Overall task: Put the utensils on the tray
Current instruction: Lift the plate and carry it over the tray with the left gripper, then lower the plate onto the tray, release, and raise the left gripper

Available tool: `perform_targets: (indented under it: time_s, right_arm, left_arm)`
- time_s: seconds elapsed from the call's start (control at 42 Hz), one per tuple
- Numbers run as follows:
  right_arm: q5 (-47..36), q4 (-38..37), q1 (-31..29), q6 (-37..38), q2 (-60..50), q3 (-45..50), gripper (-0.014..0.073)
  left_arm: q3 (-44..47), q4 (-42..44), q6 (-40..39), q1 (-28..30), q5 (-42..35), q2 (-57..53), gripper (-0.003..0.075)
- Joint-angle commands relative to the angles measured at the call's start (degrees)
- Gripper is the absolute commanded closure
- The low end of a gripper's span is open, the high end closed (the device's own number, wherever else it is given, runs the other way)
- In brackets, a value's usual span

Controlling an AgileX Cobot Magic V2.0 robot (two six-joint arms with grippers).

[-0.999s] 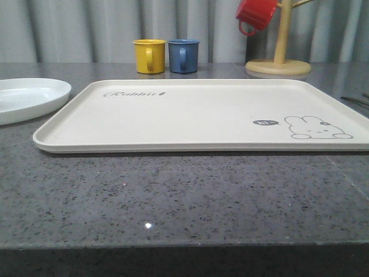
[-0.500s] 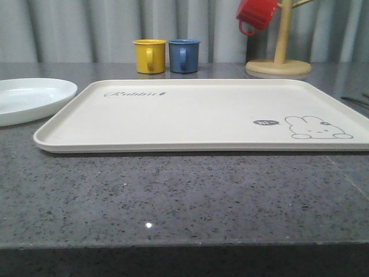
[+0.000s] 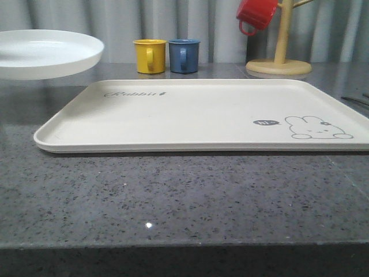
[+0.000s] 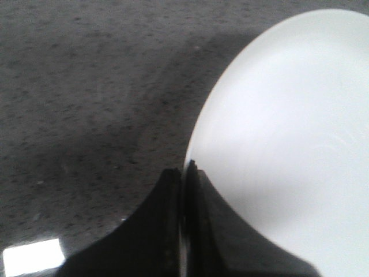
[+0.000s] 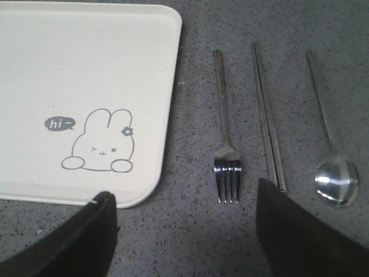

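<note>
Two wrist views add detail. Left gripper (image 4: pixel 182 190) pinches the plate (image 4: pixel 288 144) rim between closed fingers; the front view has that plate (image 3: pixel 46 53) in the air, left of the tray (image 3: pixel 202 115). Right gripper (image 5: pixel 184 231) hangs wide open, holding nothing, above fork (image 5: pixel 226 144), chopsticks (image 5: pixel 267 121) and spoon (image 5: pixel 334 173) lying beside the tray.

My left end effector (image 4: pixel 183 231) is black, its fingers closed on the rim of the plain white plate (image 3: pixel 49 53). My right end effector (image 5: pixel 184 231) is black too, fingers spread wide. The tray (image 3: pixel 202 115) is cream, printed with a grey-outlined rabbit face (image 3: pixel 317 128), a dark grey speech bubble and grey cursive lettering. The fork (image 5: pixel 226 144), chopsticks (image 5: pixel 267 121) and spoon (image 5: pixel 334 167) are shiny silver. The worktop (image 3: pixel 184 196) is dark grey, speckled. One mug (image 3: pixel 149 55) is yellow, another mug (image 3: pixel 184 55) blue, a third (image 3: pixel 256 14) red.
</note>
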Motion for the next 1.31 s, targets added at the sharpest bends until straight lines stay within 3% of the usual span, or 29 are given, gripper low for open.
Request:
perform_targets:
  time_s: [0.0, 0.357, 0.666, 0.737, 0.951, 0.999, 1.07, 1.284]
  right_arm:
    - [-3.33, -0.34, -0.16, -0.73, 0.28, -1.96, 0.0057]
    - [-3.33, -0.34, -0.16, -0.73, 0.28, -1.96, 0.0057]
    - [-3.33, -0.34, -0.16, -0.73, 0.28, -1.96, 0.0057]
    - [-3.33, -0.34, -0.16, -0.73, 0.28, -1.96, 0.0057]
    - [-3.33, -0.34, -0.16, -0.73, 0.28, -1.96, 0.0057]
    - [-3.33, -0.34, -0.16, -0.73, 0.28, -1.96, 0.0057]
    - [-3.33, -0.34, -0.16, -0.73, 0.28, -1.96, 0.0057]
    - [-3.33, -0.34, -0.16, -0.73, 0.28, -1.96, 0.0057]
  left_arm:
    - [-2.01, -2.87, 0.14, -4.04, -0.66, -2.24, 0.0741]
    - [-2.01, -2.44, 0.14, -18.5, -0.3, 1.6, 0.0741]
    - [-2.01, -0.2, 0.14, -21.91, -3.06, 6.18, 0.0733]
    - [-2.01, -0.2, 0.14, -21.91, -2.6, 6.43, 0.0681]
    - [-2.23, 0.01, 0.14, -21.91, -1.66, 6.55, 0.0323]
    - [-2.23, 0.01, 0.14, -21.91, -1.53, 6.33, 0.0272]
    - [-2.47, 0.26, 0.14, -21.91, -1.64, 5.6, 0.024]
    - [-5.36, 3.8, -0.2, -22.7, -0.04, 1.39, 0.0246]
